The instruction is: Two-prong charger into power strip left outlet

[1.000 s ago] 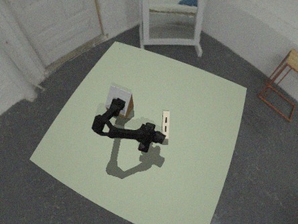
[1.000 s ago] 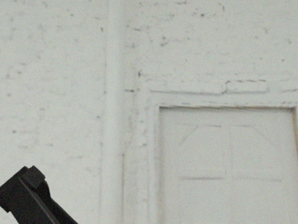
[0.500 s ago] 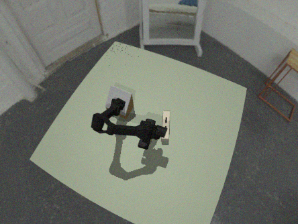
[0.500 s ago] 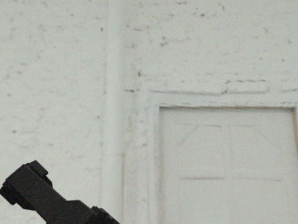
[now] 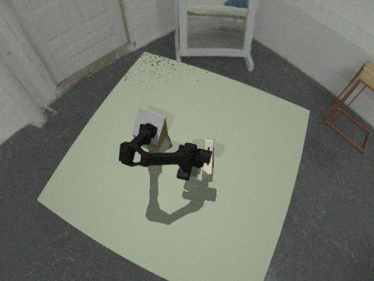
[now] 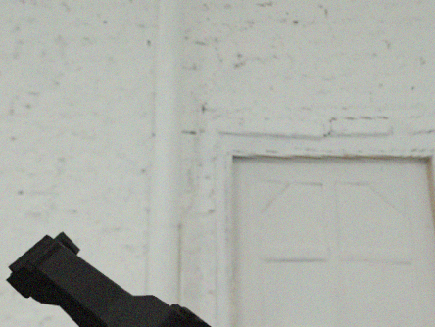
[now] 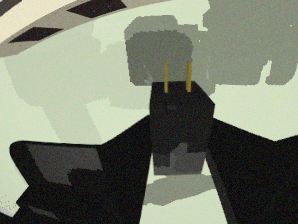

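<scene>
The black two-prong charger (image 7: 181,120) is between the fingers of my gripper (image 7: 174,120) (image 5: 203,157), which is shut on it. Its two brass prongs (image 7: 166,78) (image 7: 189,77) are fully visible and point toward the top of the wrist view, outside any outlet. The cream power strip (image 5: 209,170) (image 7: 35,17) lies on the pale green surface. In the top view my gripper's end overlaps the strip's middle and hides part of it. In the wrist view the strip is at the top left corner, with dark openings, to the left of the prongs.
A white-faced, wedge-like block with brown sides (image 5: 163,135) stands behind the arm, near its base. The arm and gripper cast shadows on the pale green surface (image 5: 248,198). The exterior view shows only a black arm part (image 6: 73,279) before a wall and door.
</scene>
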Robot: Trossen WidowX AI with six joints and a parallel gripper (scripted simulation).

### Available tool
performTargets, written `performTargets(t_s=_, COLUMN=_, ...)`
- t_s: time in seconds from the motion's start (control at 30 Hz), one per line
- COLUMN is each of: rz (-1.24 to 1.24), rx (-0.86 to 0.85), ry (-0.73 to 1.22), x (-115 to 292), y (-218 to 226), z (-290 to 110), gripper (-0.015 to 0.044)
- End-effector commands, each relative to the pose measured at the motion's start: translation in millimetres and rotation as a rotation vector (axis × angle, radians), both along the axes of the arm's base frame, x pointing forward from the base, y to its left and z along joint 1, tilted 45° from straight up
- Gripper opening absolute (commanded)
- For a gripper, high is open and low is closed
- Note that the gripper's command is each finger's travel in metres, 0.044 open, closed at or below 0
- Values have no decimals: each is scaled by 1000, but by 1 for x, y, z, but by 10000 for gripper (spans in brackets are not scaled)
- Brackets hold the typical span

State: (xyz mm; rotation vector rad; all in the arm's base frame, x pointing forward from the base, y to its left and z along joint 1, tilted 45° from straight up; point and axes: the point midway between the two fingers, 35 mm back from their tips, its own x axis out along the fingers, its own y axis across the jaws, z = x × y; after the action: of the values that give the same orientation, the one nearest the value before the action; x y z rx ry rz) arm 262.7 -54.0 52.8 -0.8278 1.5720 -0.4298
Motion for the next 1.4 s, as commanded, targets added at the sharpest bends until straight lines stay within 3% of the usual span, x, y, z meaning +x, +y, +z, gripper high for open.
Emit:
performTargets(t_s=0.0, rz=12, rx=3, ry=19, x=-6, y=8, z=-17, gripper=0)
performTargets(t_s=0.83, rz=93, rx=-8, ry=99, x=-50, y=37, z=-90, gripper=0)
performTargets(t_s=1.37, rz=94, rx=-8, ry=99, x=-35, y=42, z=-94, gripper=0)
